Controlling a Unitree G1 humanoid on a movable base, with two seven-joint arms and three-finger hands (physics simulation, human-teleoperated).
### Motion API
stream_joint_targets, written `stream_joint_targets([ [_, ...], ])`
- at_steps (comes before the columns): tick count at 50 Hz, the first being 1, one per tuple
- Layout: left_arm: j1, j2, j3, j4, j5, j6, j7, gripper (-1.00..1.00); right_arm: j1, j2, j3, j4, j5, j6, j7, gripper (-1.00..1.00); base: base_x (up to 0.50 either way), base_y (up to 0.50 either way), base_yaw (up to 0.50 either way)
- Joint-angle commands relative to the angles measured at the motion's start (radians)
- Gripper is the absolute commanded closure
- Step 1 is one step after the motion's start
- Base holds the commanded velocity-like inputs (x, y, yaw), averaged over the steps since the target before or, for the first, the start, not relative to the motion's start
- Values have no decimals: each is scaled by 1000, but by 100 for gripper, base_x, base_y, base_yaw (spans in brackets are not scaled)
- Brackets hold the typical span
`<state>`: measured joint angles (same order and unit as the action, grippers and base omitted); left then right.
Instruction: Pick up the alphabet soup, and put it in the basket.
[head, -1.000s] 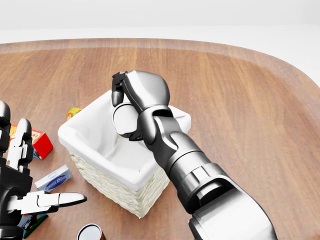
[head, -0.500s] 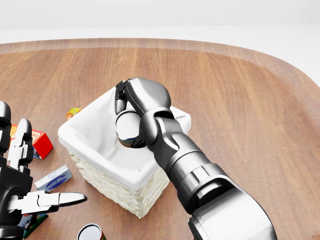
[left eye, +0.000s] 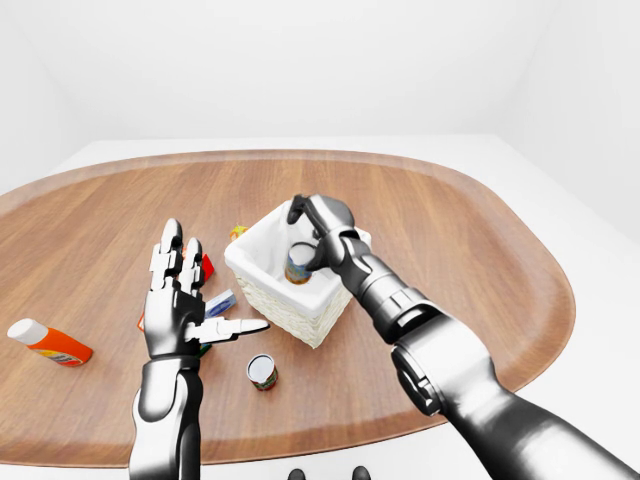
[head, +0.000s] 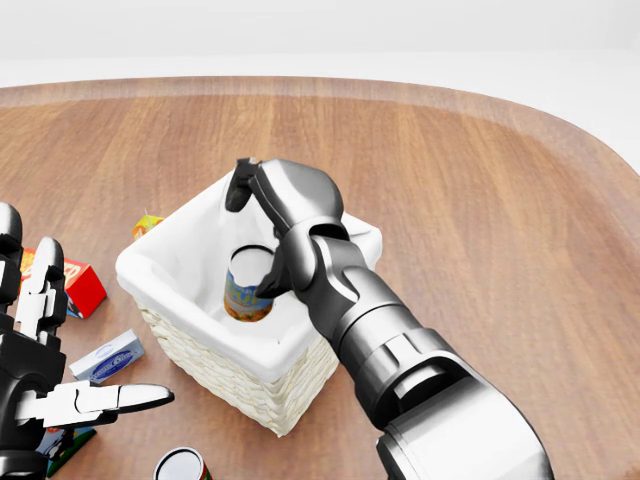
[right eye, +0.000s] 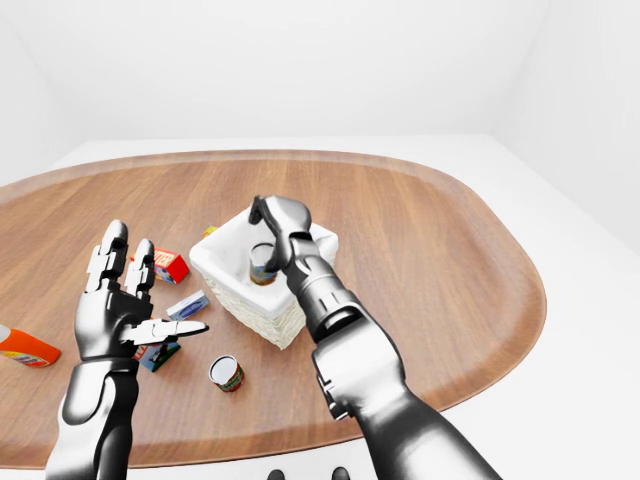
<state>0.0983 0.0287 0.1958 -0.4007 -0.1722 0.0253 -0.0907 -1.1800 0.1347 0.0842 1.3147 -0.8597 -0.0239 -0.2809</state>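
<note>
The alphabet soup can (head: 247, 288) is tilted inside the white-lined wicker basket (head: 225, 378) near the middle of the wooden table. My right hand (head: 252, 238) hovers just above the can over the basket's mouth. Its fingers are spread, one pointing up and the thumb beside the can's rim, and they do not close on it. My left hand (head: 85, 340) is open and empty, palm raised, at the left of the basket.
A second can (head: 180, 466) stands below the basket. A red box (head: 80, 285), a blue-white box (head: 108, 356) and a dark box (head: 65, 445) lie left of it. An orange bottle (left eye: 48, 342) lies far left. The table edge curves at the right.
The right hand's fingers have opened and the can has dropped from the hand down into the basket. The left hand has not moved.
</note>
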Motion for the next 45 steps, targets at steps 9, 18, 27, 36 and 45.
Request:
stream_joint_targets([
  [9,1,0,0,-3,-1,3,1,-100,-3,8,-9,-6,15,-4,-5,-100,0,0,0],
  [18,-3,1,1,5,0,-1,1,-100,-4,7,-10,-8,17,-5,-3,-100,0,0,0],
  [27,-3,1,1,9,0,-4,0,-100,-18,2,-15,-12,26,-10,-7,-100,0,0,0],
  [36,-4,2,0,12,0,-6,0,-100,-57,-9,-23,-27,48,-23,-37,-100,0,0,0],
  [45,-1,1,0,5,0,-2,0,-100,-119,-37,-40,-49,102,-56,-97,-100,0,0,0],
])
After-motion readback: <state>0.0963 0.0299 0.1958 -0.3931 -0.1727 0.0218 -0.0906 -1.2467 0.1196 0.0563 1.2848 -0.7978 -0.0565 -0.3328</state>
